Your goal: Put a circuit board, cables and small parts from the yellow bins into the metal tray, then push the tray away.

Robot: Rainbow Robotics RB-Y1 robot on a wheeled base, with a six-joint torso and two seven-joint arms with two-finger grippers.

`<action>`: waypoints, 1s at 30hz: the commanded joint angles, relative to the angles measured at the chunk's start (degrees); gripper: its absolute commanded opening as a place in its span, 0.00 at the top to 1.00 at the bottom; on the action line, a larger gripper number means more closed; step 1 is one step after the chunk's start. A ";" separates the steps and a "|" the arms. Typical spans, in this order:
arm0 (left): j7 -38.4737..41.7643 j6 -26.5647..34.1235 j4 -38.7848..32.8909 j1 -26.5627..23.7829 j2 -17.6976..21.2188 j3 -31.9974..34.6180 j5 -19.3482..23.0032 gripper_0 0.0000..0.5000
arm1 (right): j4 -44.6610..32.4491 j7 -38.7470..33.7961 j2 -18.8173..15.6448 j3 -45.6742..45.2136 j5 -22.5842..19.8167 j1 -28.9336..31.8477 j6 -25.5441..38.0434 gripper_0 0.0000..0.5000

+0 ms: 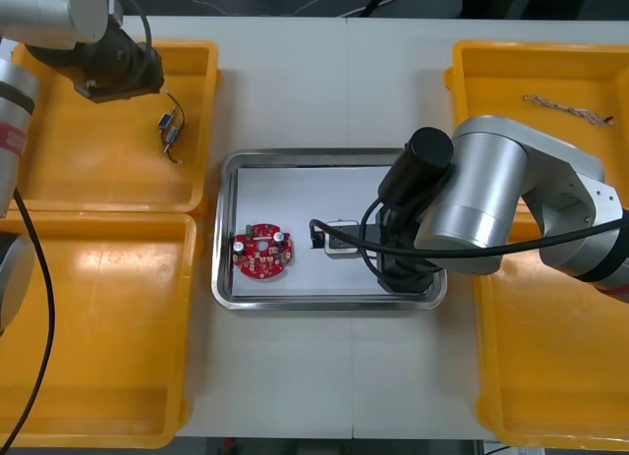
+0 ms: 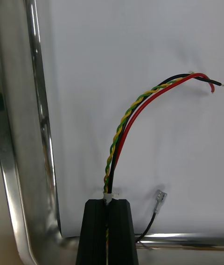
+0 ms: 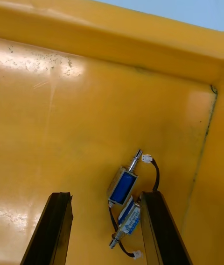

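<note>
Front view: the left gripper (image 1: 116, 70) hangs over the far left yellow bin (image 1: 59, 170), close to two small metal parts (image 1: 172, 128) lying in it. The metal tray (image 1: 228, 229), white inside, holds a round red circuit board (image 1: 261, 253). The right arm (image 1: 482, 204) covers the tray's right end.

Right wrist view: the right gripper (image 2: 108, 202) is pinched tight on a cable bundle (image 2: 122, 127) of red, black and twisted yellow-green wires, which arcs over the tray's white floor near a corner.

Left wrist view: the left fingers (image 3: 59, 209) are spread wide, with the two blue-bodied parts sitting on the bin floor between them, closer to one finger.
</note>
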 commanded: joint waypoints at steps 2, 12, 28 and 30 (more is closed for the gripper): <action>-6.55 -2.70 1.22 -3.98 -1.60 -2.27 -0.97 0.14 | 1.76 3.78 1.94 1.24 0.21 -2.04 -0.43 1.00; -6.64 -4.37 3.24 -3.72 -2.66 -2.79 -1.68 0.15 | 4.66 5.27 4.32 2.30 0.39 -2.13 -0.43 1.00; -7.43 -8.15 3.33 -0.03 -3.10 -2.88 -1.68 0.19 | 7.03 6.68 6.07 2.30 1.53 -2.75 -0.61 0.00; -7.43 -8.24 3.24 0.15 -3.27 -2.88 -1.85 0.19 | 7.03 6.68 5.99 2.30 1.27 -2.92 -0.61 0.00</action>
